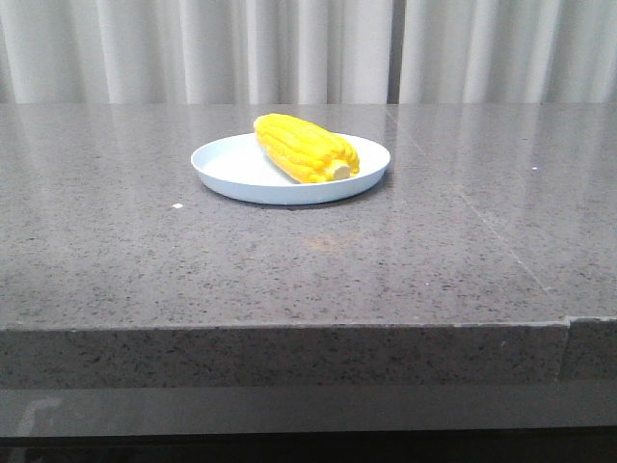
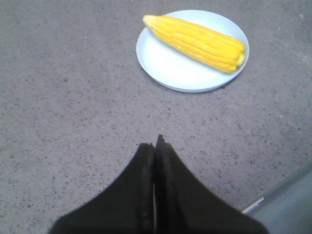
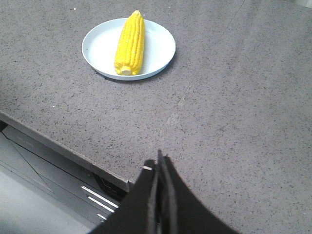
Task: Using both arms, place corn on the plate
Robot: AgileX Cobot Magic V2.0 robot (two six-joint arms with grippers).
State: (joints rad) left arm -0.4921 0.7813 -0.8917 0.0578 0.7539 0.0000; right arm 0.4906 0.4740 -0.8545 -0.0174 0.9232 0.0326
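The corn (image 1: 304, 147) lies on its side on the plate (image 1: 231, 172), a bright yellow tapered cob with neat lengthwise rows of glossy kernels; its pale cut stub faces the table's near edge and sits close to the rim, while the pointed tip reaches toward the far rim. It lies slantwise across the right half of the dish, leaving a bare crescent of smooth surface on the left. The plate is round, shallow, pale blue-white plastic with a low raised rim, and it rests flat on the table (image 1: 145, 260), a grey speckled stone-like slab with a slight sheen and a thick squared front edge. Behind hang pale pleated curtains (image 1: 193, 48). The left gripper (image 2: 155, 142) is well apart from the plate, above bare tabletop, its black angular fingers pressed together with only a thin seam between them. The right gripper (image 3: 159, 158) hovers near the table's edge, likewise closed tight and holding nothing.
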